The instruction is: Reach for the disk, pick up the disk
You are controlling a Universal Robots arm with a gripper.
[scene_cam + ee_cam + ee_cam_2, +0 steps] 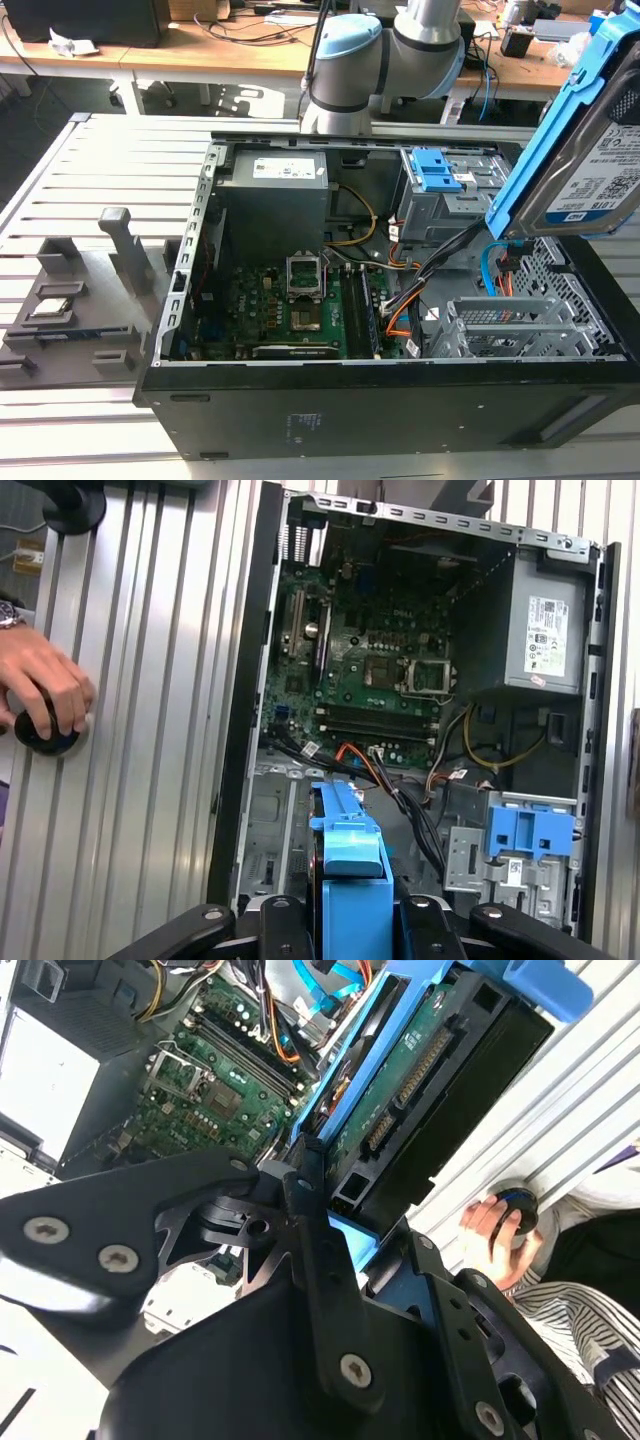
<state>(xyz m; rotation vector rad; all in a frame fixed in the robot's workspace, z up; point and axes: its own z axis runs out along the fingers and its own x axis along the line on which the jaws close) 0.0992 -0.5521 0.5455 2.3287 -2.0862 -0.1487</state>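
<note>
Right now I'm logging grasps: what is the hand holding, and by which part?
The hand holds the disk, clamped at one end on its blue bracket.

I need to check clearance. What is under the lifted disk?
Under the disk, held by the gripper, lie the open computer case, a metal drive cage and cables. The disk hides the case's far corner.

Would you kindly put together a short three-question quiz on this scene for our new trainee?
1. True or false: the disk lies flat inside the computer case.
2. What colour is the bracket on the disk's side in both wrist views? A. red B. blue C. green
3. Fill in: in the first wrist view, a person's hand rests on a dark round object on the ribbed ____ beside the case.

Key:
1. False: the gripper holds it, lifted and tilted above the case at the exterior view's right.
2. B
3. table
</note>
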